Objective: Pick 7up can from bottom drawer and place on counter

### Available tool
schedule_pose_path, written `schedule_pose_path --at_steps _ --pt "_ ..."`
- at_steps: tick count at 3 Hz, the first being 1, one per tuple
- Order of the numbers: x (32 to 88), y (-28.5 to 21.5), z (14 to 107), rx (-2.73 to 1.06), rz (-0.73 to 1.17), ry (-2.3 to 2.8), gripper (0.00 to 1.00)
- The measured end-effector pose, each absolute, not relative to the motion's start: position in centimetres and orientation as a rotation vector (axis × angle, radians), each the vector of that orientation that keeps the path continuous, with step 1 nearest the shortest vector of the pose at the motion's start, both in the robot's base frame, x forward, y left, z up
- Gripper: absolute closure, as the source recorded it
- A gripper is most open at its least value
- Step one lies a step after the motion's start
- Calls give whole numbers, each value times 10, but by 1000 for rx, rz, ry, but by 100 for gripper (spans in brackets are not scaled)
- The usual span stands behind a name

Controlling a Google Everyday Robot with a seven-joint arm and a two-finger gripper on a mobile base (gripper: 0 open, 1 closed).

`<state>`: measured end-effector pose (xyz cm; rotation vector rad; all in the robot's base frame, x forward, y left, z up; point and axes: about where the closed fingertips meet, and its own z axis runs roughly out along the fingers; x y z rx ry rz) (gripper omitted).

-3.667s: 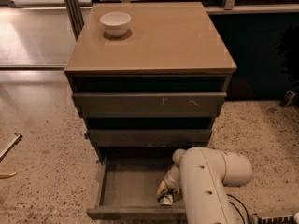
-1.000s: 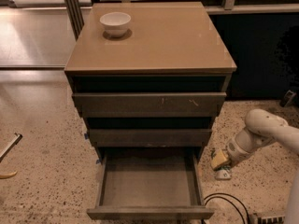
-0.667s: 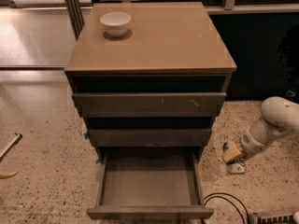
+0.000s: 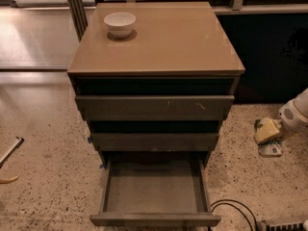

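Note:
The bottom drawer [image 4: 154, 191] is pulled open, and its dark tray is empty. The tan counter [image 4: 178, 42] tops the cabinet. My gripper [image 4: 267, 134] is off to the right of the cabinet, at about counter height above the floor. Its yellowish fingers [image 4: 266, 130] are shut on the 7up can [image 4: 270, 149], which is mostly hidden. Only a silvery end below the fingers and a green bit above them show.
A white bowl [image 4: 120, 23] sits on the counter's back left corner. The two upper drawers [image 4: 154, 107] are slightly open. A black cable [image 4: 233, 209] loops on the floor at the front right. A stick-like tool [image 4: 9, 153] lies at the left edge.
My arm has come up out of the bottom drawer and swung right, away from the cabinet, taking the can with it. The drawer is now empty.

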<state>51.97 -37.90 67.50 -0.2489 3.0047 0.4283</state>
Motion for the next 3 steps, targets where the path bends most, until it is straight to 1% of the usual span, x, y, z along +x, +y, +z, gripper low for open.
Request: schedule_pose_path --at_steps 2,3 --pt "519 -378 671 -246 444 3006 100" --pt "525 -369 704 -260 423 2932 100"
